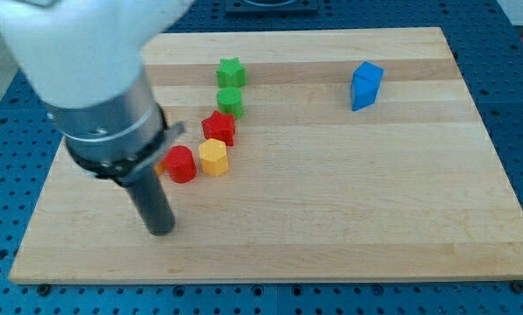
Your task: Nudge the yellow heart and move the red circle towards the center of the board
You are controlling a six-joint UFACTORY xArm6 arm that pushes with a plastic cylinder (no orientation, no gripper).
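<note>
The red circle (181, 164) lies left of the board's middle. A yellow hexagon-like block (213, 157) touches its right side. A small yellow-orange sliver (160, 166) shows just left of the red circle, mostly hidden behind the arm, so I cannot make out its shape. No clear yellow heart shows. My tip (161, 230) rests on the board below and slightly left of the red circle, apart from it. The large arm body (95, 79) covers the board's upper left.
A red star (219, 128) sits just above the yellow block. A green block (231, 101) and a green star (232, 72) stand above it in a line. Blue blocks (366, 85) sit at the upper right. The wooden board (349, 201) lies on a blue perforated table.
</note>
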